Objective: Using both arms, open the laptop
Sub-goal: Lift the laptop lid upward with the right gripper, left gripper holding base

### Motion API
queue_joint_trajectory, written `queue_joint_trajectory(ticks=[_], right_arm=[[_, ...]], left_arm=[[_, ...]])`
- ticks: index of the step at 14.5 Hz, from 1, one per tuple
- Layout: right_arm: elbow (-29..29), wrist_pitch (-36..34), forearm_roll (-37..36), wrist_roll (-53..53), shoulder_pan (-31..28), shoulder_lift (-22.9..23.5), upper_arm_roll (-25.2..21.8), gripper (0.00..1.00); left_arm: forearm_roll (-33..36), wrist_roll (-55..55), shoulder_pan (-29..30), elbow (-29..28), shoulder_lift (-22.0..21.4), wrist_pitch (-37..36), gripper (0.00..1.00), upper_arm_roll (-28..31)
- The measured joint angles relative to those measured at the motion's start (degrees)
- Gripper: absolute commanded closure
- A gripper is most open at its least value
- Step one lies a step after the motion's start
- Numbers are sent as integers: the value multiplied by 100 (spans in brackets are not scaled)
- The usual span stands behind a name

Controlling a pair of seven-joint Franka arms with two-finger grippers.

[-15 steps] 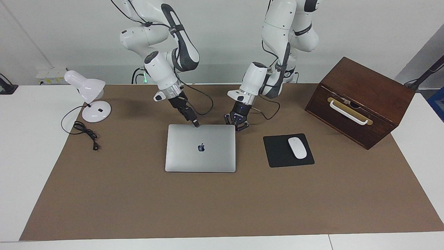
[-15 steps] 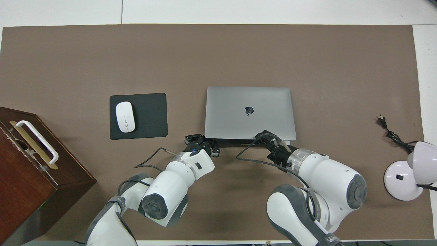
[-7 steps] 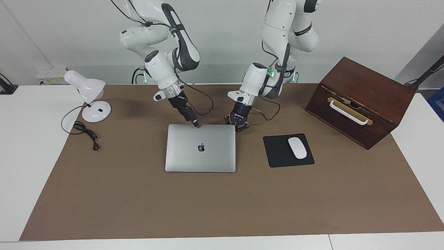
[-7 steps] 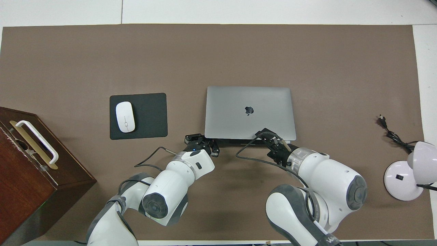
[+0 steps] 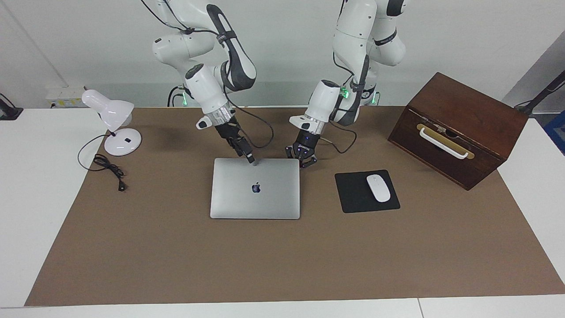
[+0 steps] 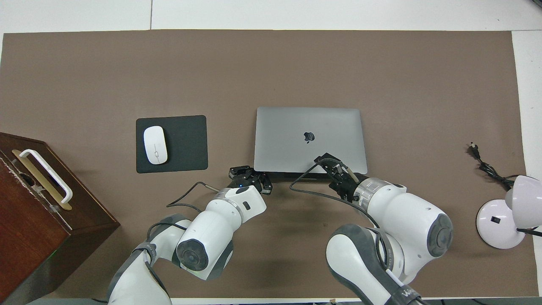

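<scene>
The silver-grey laptop [image 5: 255, 194] [image 6: 311, 127] lies slightly open on the brown mat, its lid logo facing up. My right gripper [image 5: 251, 160] [image 6: 327, 161] is open, and its narrow tip rests on the lid's edge nearest the robots, about mid-width. My left gripper [image 5: 304, 162] [image 6: 250, 173] is shut with its links splayed. It sits low beside the laptop's nearest corner toward the left arm's end of the table, holding nothing. Whether it touches the laptop I cannot tell.
A black mouse pad [image 5: 353, 198] with a white mouse [image 5: 378, 188] lies beside the laptop toward the left arm's end. A brown wooden box [image 5: 463, 128] with a white handle stands past it. A white desk lamp [image 5: 112, 115] and its cable [image 5: 108, 168] are at the right arm's end.
My right gripper has crept a little farther onto the lid's nearest edge. The left arm and the laptop have not moved.
</scene>
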Motion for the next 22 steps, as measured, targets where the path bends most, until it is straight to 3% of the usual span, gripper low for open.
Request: queue_joint_trajectory(ticks=[12,22], right_arm=[[538,12,0,-737,-356,312,-8,0],[1397,12,0,-1385,-587,600,-8,0]], left_arm=[[0,62,0,3,3,2,100,0],[0,71,0,5,5,3,100,0]])
